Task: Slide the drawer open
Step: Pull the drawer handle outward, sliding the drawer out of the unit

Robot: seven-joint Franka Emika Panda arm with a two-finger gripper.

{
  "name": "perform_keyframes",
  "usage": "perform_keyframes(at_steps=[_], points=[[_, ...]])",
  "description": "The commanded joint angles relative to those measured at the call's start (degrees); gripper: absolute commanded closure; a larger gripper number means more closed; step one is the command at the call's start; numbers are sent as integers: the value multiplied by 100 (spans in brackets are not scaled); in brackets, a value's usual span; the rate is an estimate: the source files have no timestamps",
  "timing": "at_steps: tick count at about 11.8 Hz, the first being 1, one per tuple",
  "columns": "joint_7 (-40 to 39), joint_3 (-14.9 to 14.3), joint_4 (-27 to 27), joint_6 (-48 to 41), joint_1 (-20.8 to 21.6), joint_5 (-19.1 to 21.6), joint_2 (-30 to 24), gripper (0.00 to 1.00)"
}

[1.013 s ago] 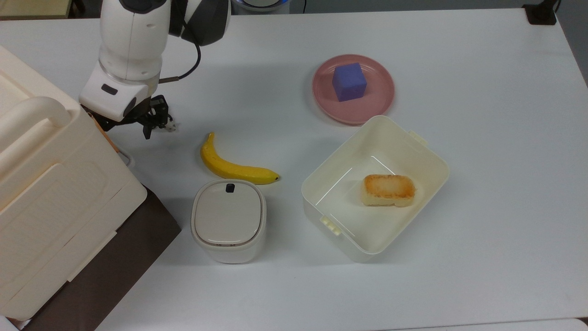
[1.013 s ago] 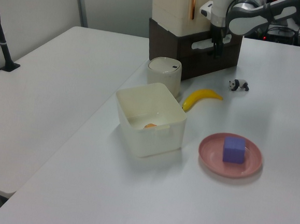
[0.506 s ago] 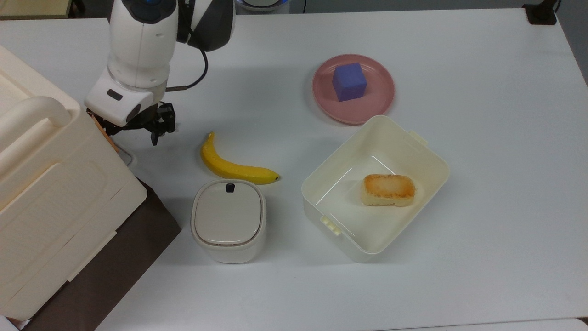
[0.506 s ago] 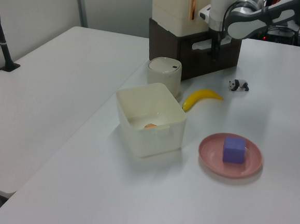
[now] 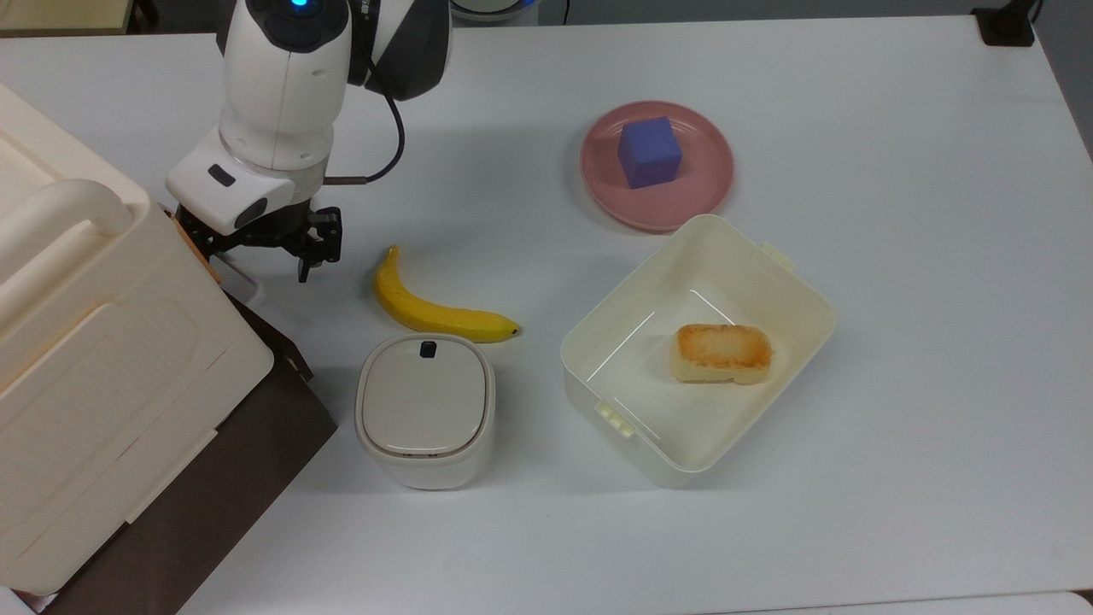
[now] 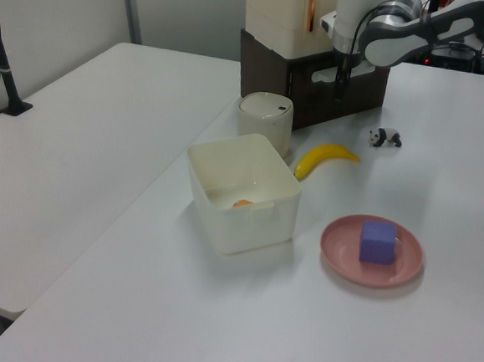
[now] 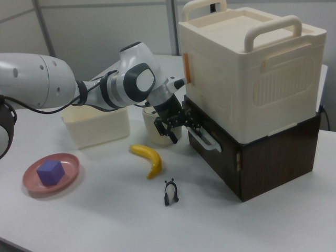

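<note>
Pulled the drawer [image 7: 212, 152] out a bit from under the cream box [image 7: 252, 68], hand [image 7: 181, 124] open at its white handle [image 7: 202, 140]. No readable writing anywhere. Open counter [image 5: 897, 256] beyond the banana [image 5: 431, 307].

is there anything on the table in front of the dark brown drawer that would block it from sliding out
Nothing visible blocks it. The yellow banana and the small panda figure lie farther out from the drawer, which the gripper is beside.
</note>
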Motion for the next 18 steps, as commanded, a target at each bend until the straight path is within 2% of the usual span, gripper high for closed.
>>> perform_keyframes(at_steps=[1,4,6,8,14,18], points=[[653,187,-130,-227,148,-25,-218,0],[1180,433,-130,-499,148,-16,-271,0],[1418,487,-130,-596,157,-16,-324,0],[1472,679,-130,-710,131,-16,-341,0],[1559,707,-121,-859,148,-16,-350,0],[1796,1023,-130,-1175,148,-16,-368,0]])
